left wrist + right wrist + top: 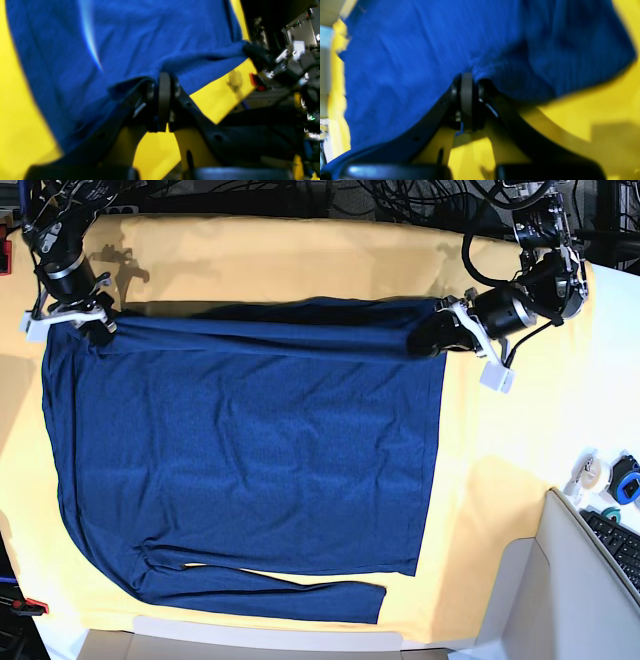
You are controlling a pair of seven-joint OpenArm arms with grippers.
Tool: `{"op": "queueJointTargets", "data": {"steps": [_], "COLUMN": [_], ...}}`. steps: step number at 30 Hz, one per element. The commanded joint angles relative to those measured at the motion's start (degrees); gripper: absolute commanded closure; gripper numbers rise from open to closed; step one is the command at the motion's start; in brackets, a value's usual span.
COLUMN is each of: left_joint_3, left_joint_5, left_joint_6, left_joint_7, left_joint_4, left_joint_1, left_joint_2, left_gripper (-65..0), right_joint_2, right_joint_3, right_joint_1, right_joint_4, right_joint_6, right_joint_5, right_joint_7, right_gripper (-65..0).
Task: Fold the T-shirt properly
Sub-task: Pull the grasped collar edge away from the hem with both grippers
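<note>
The T-shirt lies spread flat on a desk covered by a pale yellow cloth, and fills most of the cloth's left and middle area in the base view. We note the cloth runs nearly to the desk's far edge, where a tangle of dark cables hangs behind it. Bare white desk surface shows beyond the cloth at the right edge. Near the right front corner stand a keyboard and a few small items too small for us to identify.

The garment is dark navy, long-sleeved, plain knit and without print. Its far part is folded into a long band running along the cloth's far side. One sleeve lies stretched along the front edge. The main body lies mostly smooth, with faint creases.

We find no brand, label or legible writing.

The left gripper has its jaws pressed together, pinching the shirt's edge at the right end of the folded band. The right gripper likewise pinches the fabric at the band's left end, by the far left corner. Both wrist views are blurred.
</note>
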Motion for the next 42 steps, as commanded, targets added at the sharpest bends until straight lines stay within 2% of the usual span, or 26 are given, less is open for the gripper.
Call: {"op": "queueJointTargets", "data": {"steps": [1, 3, 6, 9, 10, 15, 20, 25, 29, 35, 38, 42], "left_joint_3": [-0.14, 0.21, 0.3, 0.21, 0.12, -0.14, -0.23, -0.32, -0.32, -0.32, -0.32, -0.23], "left_joint_5": [0.09, 2.72, 4.39, 4.57, 4.57, 4.48, 4.22, 4.22, 4.13, 4.13, 4.13, 4.13], "left_joint_6": [-0.24, -0.24, -0.24, -0.24, -0.24, -0.24, -0.24, -0.24, -0.24, -0.24, -0.24, -0.24], "left_joint_7": [-0.45, 0.08, 0.26, 0.26, 0.26, 0.35, 0.35, 0.35, -0.27, -0.36, -0.36, -0.36], "left_joint_4": [-0.17, -1.4, -1.93, -1.58, -1.58, -1.49, -0.09, 1.15, 1.15, 1.15, 1.15, 1.15], "left_joint_1": [-0.2, -0.2, -0.03, 0.06, 0.5, 0.94, 2.61, 3.4, 4.72, 5.51, 5.51, 5.51], "left_joint_2": [-0.58, -0.58, -0.58, -0.66, -0.66, -0.75, -2.07, -2.33, -2.33, -2.33, -2.25, -2.25], "left_gripper": [-0.1, -1.7, -10.3, -20.6, -21.8, -22.0, -22.0, -22.0, -22.0, -22.0, -22.0, -22.0], "right_joint_2": [0.69, 0.69, 0.78, 0.95, 0.95, 1.22, 1.31, 0.95, 0.69, 0.78, 1.31, 1.31], "right_joint_3": [0.07, -0.02, -0.02, -0.02, -0.02, 0.42, 0.51, 2.27, 8.33, 16.6, 17.13, 17.04], "right_joint_1": [0.04, -0.14, -1.01, -1.98, -2.16, -2.51, -2.77, -4.44, -5.32, -4.88, -3.65, -1.81], "right_joint_4": [0.25, -1.33, -1.86, -1.6, -1.51, -1.51, 0.6, 5.61, 5.61, -1.42, -6.52, -10.65], "right_joint_6": [0.33, 0.33, 0.33, 0.33, 0.33, 0.33, 0.33, 0.33, 0.24, 0.06, 0.06, 0.06], "right_joint_5": [0.24, -0.02, -0.02, 0.07, 0.07, 0.16, 0.16, 0.68, 5.96, 14.13, 16.51, 16.77], "right_joint_7": [1.34, 1.25, 1.25, 1.25, 1.16, -2.36, -3.59, -3.59, -3.59, -3.59, -3.59, -3.59], "right_gripper": [0.0, 0.0, 0.0, -7.6, -11.0, -29.8, -39.7, -40.7, -40.7, -40.7, -40.7, -40.7]}}
